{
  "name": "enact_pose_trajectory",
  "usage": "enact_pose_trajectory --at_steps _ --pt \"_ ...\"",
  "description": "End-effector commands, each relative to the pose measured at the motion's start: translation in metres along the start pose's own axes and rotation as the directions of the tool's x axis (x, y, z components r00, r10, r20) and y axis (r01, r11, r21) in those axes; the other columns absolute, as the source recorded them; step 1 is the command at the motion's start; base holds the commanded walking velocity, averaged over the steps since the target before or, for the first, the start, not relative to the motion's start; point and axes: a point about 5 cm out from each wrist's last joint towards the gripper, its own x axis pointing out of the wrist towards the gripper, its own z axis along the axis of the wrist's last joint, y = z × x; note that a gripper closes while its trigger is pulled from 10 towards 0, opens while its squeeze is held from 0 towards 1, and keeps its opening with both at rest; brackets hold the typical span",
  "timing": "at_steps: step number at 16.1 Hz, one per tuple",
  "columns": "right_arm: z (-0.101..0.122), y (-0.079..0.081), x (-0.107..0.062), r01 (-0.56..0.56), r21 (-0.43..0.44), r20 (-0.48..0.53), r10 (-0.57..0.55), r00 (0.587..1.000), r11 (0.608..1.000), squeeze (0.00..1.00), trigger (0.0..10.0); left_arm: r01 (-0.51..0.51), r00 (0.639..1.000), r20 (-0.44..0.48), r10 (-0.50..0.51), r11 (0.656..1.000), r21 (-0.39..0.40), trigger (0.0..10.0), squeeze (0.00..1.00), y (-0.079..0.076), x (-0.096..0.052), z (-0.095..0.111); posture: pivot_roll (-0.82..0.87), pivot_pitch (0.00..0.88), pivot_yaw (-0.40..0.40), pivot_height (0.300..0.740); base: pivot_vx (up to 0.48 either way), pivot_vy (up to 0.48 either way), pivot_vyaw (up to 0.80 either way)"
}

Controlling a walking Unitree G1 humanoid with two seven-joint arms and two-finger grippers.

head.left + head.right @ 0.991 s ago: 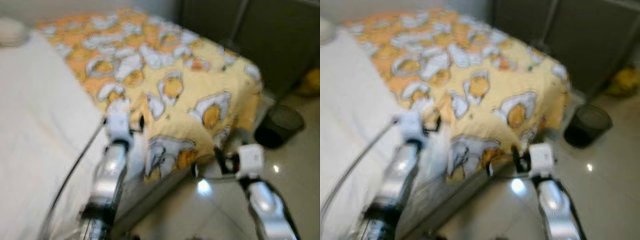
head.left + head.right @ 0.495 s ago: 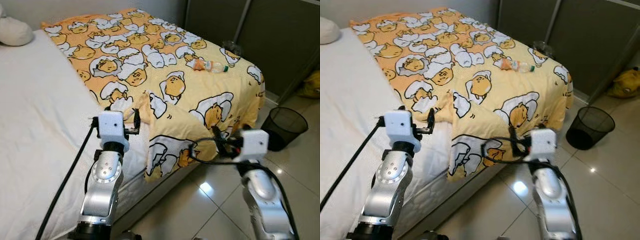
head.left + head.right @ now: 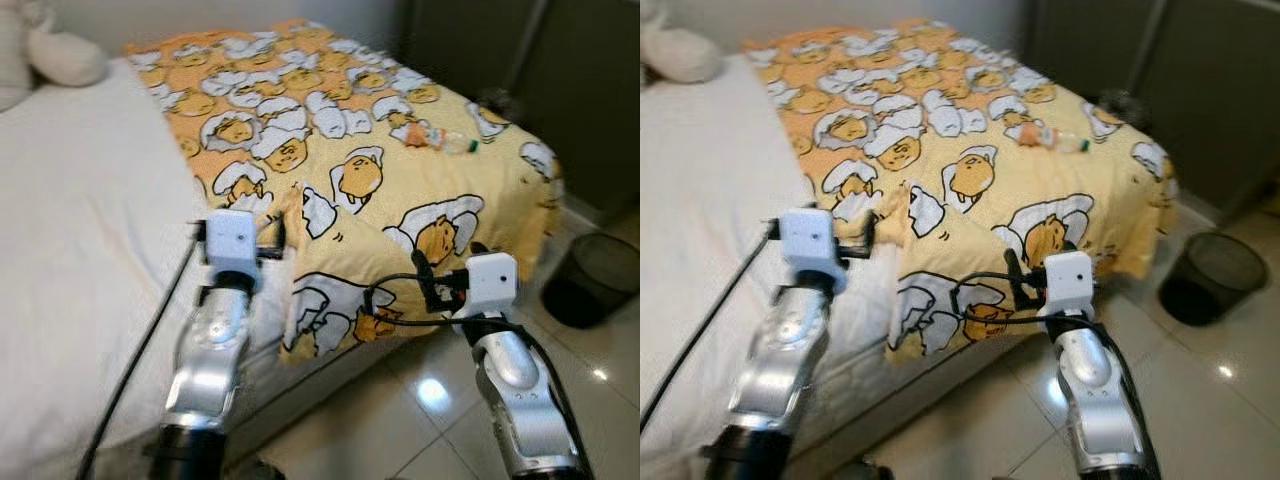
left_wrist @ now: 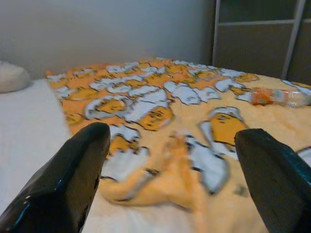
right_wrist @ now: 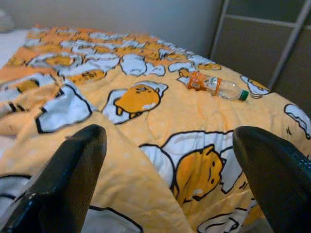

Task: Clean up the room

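Note:
A yellow blanket (image 3: 330, 130) printed with cartoon figures covers the right half of the bed. Its near edge is folded back in a rumpled flap (image 3: 300, 215). A plastic bottle (image 3: 440, 138) with an orange label and green cap lies on the blanket near the far right corner. My left gripper (image 3: 243, 228) is open, just over the white sheet beside the flap. My right gripper (image 3: 447, 266) is open too, close to the blanket's hanging front corner. The wrist views show both pairs of fingers spread wide with nothing between them, and the bottle (image 5: 217, 87) lies well beyond.
The bare white sheet (image 3: 90, 220) takes up the bed's left half, with a pale plush toy (image 3: 60, 55) at its head. A black mesh waste bin (image 3: 592, 290) stands on the glossy tiled floor right of the bed. Dark wardrobe doors (image 3: 560, 70) rise behind it.
The head camera has swung a little left, so bed and bin sit further right in the picture. Both arms keep about the same pose, and both grippers are still open.

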Motion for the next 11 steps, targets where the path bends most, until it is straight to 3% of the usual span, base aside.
enact_pose_trajectory --at_steps 1,5,9,11 --pt "0.003 0.003 0.003 -0.009 0.009 0.005 0.009 1.0 1.0 0.0 10.0 0.027 1.0 0.006 -0.027 1.0 0.012 10.0 0.0 -0.002 0.004 0.001 -0.12 0.0 0.043 0.74 0.262 -0.398 0.69" --pt "0.001 0.001 0.005 0.017 0.013 0.003 -0.017 1.0 1.0 0.0 10.0 -0.037 0.998 -0.056 0.036 0.999 -0.018 10.0 0.0 0.005 0.009 -0.007 -0.12 0.0 0.046 0.74 0.066 -0.099 0.17" --pt "-0.001 0.002 0.01 0.021 0.006 -0.019 -0.021 1.0 1.0 0.0 10.0 -0.03 0.998 -0.062 0.028 0.999 -0.025 10.0 0.0 0.003 0.01 -0.01 -0.11 0.0 0.045 0.74 0.0 0.0 0.0" --pt "-0.003 0.002 0.012 0.019 0.005 -0.033 -0.019 0.999 1.0 0.0 10.0 -0.033 0.997 -0.067 0.031 0.999 -0.027 10.0 0.0 0.004 0.011 -0.012 -0.11 0.0 0.041 0.74 0.0 0.0 0.65"
